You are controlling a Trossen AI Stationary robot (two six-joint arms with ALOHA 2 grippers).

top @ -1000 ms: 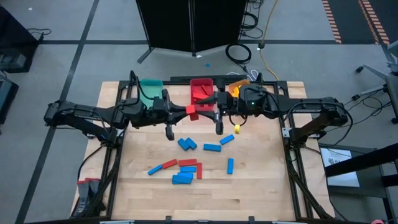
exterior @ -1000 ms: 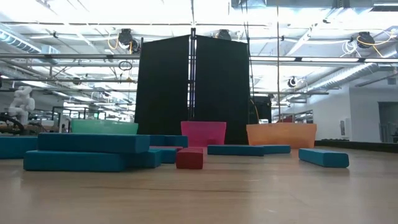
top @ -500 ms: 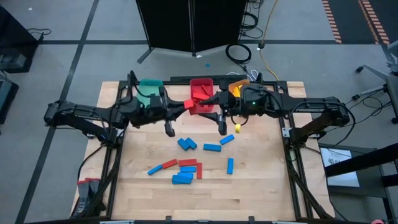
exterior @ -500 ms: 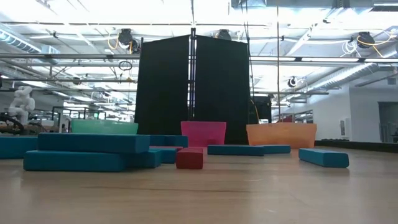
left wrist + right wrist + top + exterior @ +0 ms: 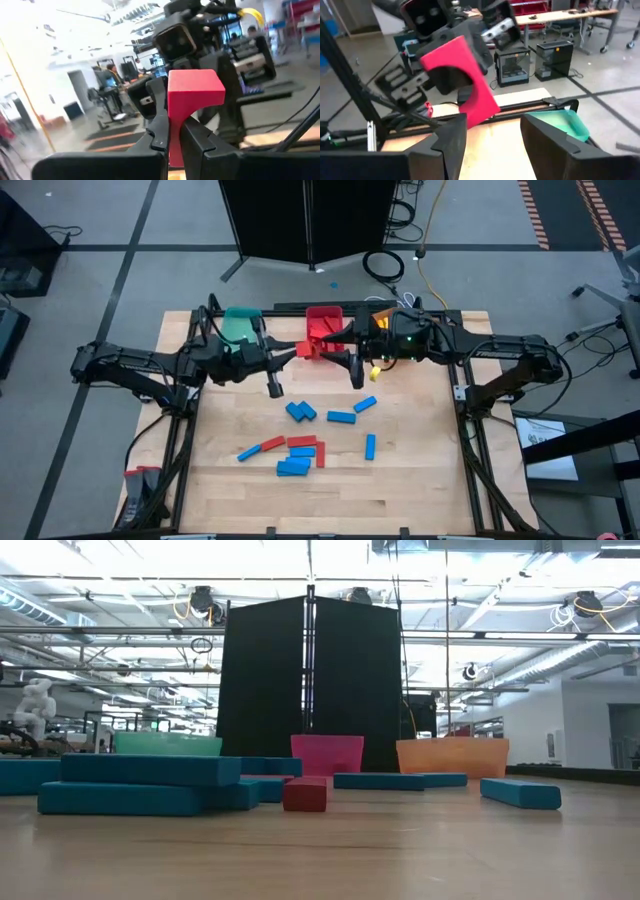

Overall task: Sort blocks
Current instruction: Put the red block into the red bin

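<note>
Bare table (image 5: 410,470) around scattered blocks (image 5: 300,445)

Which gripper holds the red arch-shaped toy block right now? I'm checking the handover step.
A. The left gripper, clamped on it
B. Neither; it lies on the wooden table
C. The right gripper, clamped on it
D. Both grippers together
A. The left wrist view shows the left gripper shut on the red arch-shaped toy block, while the right gripper stands open just short of it, fingers apart.
</note>
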